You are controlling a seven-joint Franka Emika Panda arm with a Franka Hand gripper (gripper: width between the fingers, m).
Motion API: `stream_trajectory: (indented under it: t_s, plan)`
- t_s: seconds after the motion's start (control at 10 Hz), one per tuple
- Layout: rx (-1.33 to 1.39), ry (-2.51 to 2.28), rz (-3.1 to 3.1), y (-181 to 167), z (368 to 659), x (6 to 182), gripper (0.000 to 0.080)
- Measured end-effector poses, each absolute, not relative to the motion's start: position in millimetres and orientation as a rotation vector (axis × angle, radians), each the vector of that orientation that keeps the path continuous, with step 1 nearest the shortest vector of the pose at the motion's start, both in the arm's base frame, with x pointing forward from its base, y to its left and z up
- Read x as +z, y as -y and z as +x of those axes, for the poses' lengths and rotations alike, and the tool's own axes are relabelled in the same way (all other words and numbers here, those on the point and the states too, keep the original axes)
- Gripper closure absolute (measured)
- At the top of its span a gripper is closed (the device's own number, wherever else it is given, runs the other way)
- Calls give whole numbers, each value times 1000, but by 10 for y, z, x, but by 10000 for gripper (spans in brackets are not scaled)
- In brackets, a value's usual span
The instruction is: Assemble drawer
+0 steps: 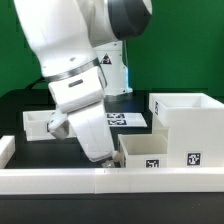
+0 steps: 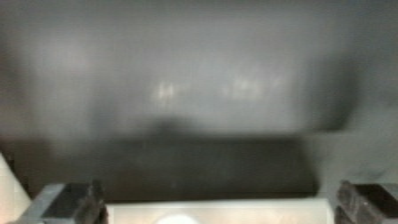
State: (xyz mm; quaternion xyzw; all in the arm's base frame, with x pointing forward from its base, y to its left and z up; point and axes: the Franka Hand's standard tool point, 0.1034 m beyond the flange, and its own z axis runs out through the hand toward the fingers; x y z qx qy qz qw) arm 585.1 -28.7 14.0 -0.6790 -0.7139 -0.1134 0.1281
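We see one tray (image 1: 140, 160) and the other tray (image 1: 35, 125) outside the tall box (image 1: 190, 135), so most work is left; our tool (image 2: 214, 203) looks spread open, though blurry.

A black counter (image 1: 20, 105) is stretching back to a green backdrop (image 1: 190, 45) that is filling the rear of the exterior view. A long low white wall (image 1: 60, 181) is running along the counter's near edge. The marker board (image 1: 135, 121) is lying flat farther back, showing black-and-white tags.
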Motion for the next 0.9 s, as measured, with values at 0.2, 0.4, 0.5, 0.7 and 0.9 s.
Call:
stream_trajectory:
  t_s: [0.2, 0.4, 0.5, 0.7, 0.9]
  plan:
    - [-355, 2084, -1984, 103, 5861, 136, 151]
    - [-354, 2077, -1990, 138, 5855, 130, 151]
    - [-353, 2077, -1989, 135, 5853, 127, 151]
    - [-353, 2072, -1982, 55, 5837, 103, 151]
    - [-359, 2083, -1959, -80, 5864, 124, 151]
